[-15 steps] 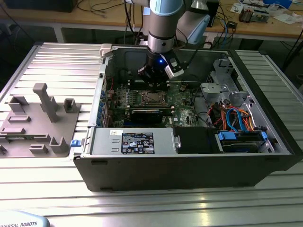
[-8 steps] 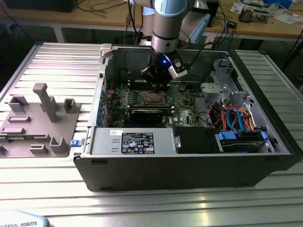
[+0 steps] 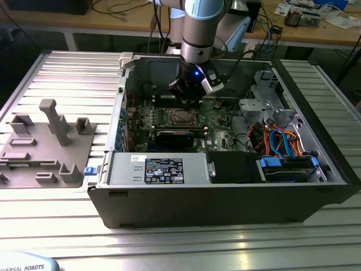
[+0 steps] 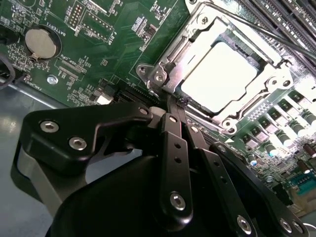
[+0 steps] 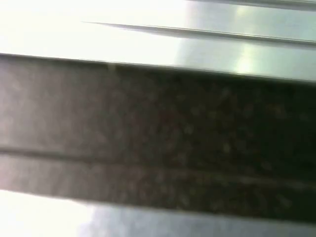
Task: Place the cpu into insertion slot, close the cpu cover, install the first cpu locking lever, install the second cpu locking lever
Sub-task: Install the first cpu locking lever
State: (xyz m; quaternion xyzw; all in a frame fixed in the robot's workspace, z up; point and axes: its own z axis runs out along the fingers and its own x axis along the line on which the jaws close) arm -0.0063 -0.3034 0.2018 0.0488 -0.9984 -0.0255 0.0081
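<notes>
The cpu [image 4: 219,74] lies flat in the insertion slot [image 3: 183,117] on the green board, its silver top bright. The cpu cover [image 4: 172,66] is down around it, framing the chip through its square opening. A thin metal locking lever [image 4: 256,29] runs along the socket's far side. My gripper [image 4: 175,103] is shut, its two black fingers [image 4: 173,143] pressed together with their tips right at the socket's near corner. In the exterior view the gripper [image 3: 189,100] hangs just above the socket inside the open computer case.
A coin battery [image 4: 42,42] and black memory slots [image 4: 289,17] flank the socket. In the case, a power supply [image 3: 158,169] sits at the front and a drive bay with blue cables [image 3: 287,149] on the exterior view's right. A grey fixture tray [image 3: 45,147] lies outside.
</notes>
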